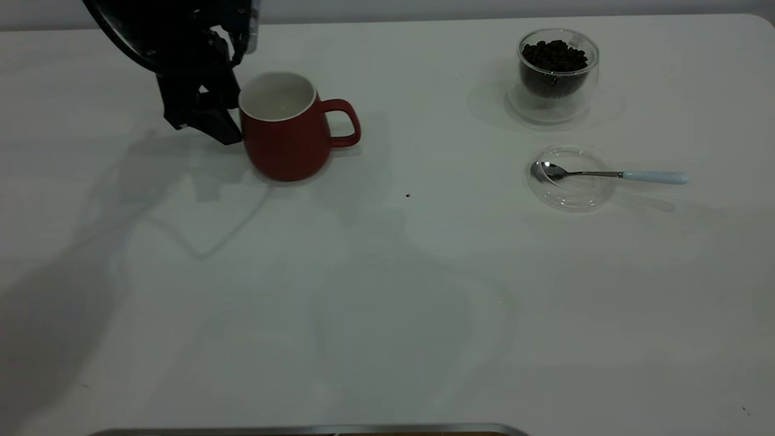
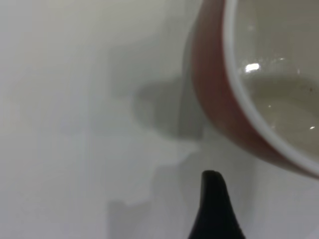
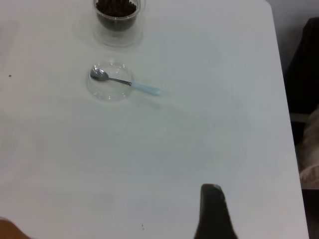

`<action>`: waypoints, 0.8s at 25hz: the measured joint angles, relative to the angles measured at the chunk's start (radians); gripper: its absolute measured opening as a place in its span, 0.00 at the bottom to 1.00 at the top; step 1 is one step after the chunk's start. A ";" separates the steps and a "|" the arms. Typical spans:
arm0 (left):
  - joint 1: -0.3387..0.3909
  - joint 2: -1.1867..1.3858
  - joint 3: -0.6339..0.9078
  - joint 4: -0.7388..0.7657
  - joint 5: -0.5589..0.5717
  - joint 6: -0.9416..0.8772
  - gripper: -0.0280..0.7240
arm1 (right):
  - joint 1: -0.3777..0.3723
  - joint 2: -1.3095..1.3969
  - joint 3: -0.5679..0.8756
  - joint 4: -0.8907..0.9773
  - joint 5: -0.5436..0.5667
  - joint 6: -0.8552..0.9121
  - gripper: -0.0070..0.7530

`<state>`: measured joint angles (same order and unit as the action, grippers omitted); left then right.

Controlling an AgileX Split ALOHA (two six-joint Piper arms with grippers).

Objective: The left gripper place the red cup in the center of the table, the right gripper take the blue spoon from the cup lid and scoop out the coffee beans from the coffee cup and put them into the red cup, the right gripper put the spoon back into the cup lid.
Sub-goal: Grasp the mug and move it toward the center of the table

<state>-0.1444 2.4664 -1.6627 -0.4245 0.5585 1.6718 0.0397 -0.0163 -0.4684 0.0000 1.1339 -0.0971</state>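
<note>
The red cup (image 1: 289,136) stands upright and empty on the table (image 1: 387,290), left of centre, with its handle towards the right. My left gripper (image 1: 219,124) is open right beside the cup's left side. In the left wrist view one finger (image 2: 213,204) shows a little short of the cup (image 2: 219,99). The blue spoon (image 1: 605,174) lies with its bowl in the cup lid (image 1: 572,178) at the right. The coffee cup (image 1: 557,75) with coffee beans (image 1: 554,56) stands behind the lid. My right gripper (image 3: 259,209) is open, high and well back from the spoon (image 3: 124,82).
A tiny dark speck (image 1: 407,195) lies near the table's middle. A metal strip (image 1: 303,430) runs along the near edge. In the right wrist view the table's edge (image 3: 286,114) borders a dark area.
</note>
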 joint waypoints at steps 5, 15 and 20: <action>-0.013 0.000 0.000 -0.013 0.000 0.056 0.82 | 0.000 0.000 0.000 0.000 0.000 0.000 0.73; -0.018 0.000 0.000 -0.253 0.033 0.339 0.82 | 0.000 0.000 0.000 0.000 0.000 0.000 0.73; -0.018 0.001 0.000 -0.331 0.066 0.395 0.78 | 0.000 0.000 0.000 0.000 0.000 0.000 0.73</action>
<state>-0.1626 2.4675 -1.6627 -0.7553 0.6246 2.0668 0.0397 -0.0163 -0.4684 0.0000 1.1339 -0.0971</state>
